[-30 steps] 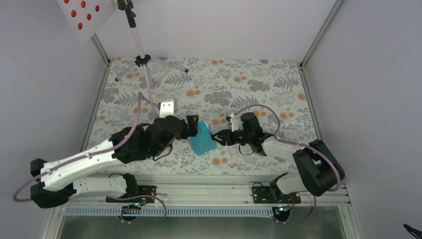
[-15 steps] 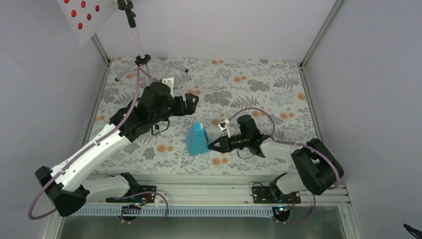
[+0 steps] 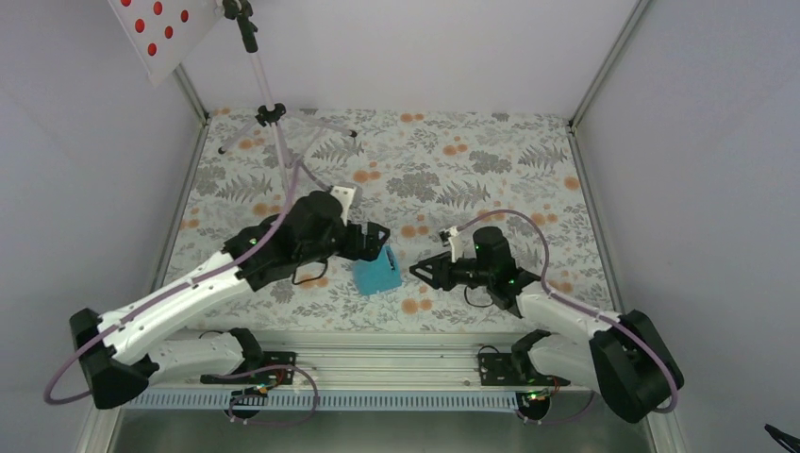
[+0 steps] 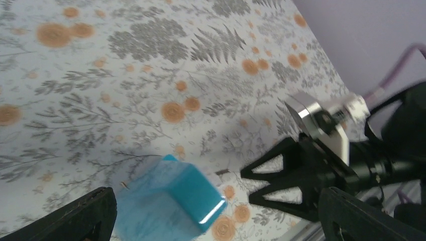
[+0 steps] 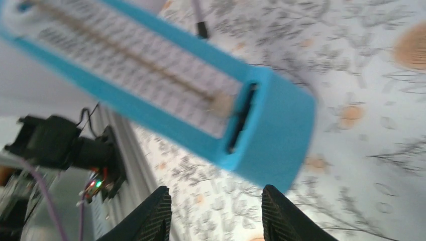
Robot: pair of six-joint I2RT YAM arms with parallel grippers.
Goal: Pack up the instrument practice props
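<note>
turquoise metronome [image 3: 375, 277] sits lower centre of the overhead view on the floral table [image 3: 491, 160]. left gripper [image 3: 376, 244] hovers over it, jaws wide, empty; right gripper [image 3: 422, 271] (partly open, empty) just right of it.

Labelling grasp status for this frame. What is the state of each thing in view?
metronome: lying on its side on the table, held by neither hand.
music stand: upright at the far left corner, legs spread.
desk: mounted on top of the stand, tilted, red spots showing.
left hand: open, empty, over the metronome.
right hand: open, empty, just short of the metronome.
</note>
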